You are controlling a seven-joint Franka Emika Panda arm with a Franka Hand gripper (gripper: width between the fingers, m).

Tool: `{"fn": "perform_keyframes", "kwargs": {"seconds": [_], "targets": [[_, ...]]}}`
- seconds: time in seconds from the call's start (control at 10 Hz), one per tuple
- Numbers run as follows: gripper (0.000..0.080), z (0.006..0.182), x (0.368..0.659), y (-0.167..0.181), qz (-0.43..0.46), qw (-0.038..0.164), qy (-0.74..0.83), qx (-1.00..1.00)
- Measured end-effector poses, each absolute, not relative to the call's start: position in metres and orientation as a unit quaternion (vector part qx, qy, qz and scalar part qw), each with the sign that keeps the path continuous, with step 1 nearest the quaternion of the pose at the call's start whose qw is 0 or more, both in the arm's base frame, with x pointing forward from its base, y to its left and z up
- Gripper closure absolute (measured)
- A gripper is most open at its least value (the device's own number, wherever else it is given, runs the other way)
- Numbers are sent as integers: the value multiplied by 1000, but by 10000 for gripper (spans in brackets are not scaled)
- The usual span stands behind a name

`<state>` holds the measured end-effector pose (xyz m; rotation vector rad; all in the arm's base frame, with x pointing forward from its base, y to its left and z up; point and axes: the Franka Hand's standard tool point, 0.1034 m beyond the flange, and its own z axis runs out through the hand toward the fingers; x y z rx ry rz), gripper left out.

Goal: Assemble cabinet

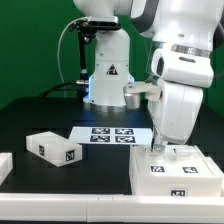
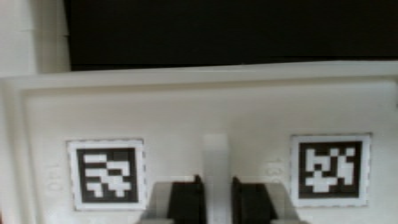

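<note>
The big white cabinet box (image 1: 178,176) lies at the front on the exterior view's right, with tags on its top and front. My gripper (image 1: 160,148) comes straight down onto its top near the left end. In the wrist view the box (image 2: 196,105) fills the lower two thirds of the picture, with one tag (image 2: 107,172) on one side of the dark fingers (image 2: 178,203) and another tag on the other side. My gripper (image 2: 214,190) is shut on a thin white upright rib of the box, which fills the narrow gap between the fingers. A smaller white cabinet block (image 1: 55,148) with tags lies at the left.
The marker board (image 1: 112,134) lies flat in the middle of the black table, between the block and the box. Another white piece (image 1: 4,166) shows at the far left edge. The robot's base (image 1: 108,72) stands at the back behind the marker board.
</note>
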<state>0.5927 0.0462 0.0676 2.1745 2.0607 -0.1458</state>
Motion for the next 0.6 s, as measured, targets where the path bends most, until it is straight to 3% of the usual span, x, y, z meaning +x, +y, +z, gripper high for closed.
{"fn": "perform_keyframes", "kwargs": {"seconds": [0.4,0.5,0.6], "targets": [[735,68,592,44,-58,66,682,726],[624,68,592,43,-58,66,681,727],[624,70,594,44,-57,68,681,727]]}}
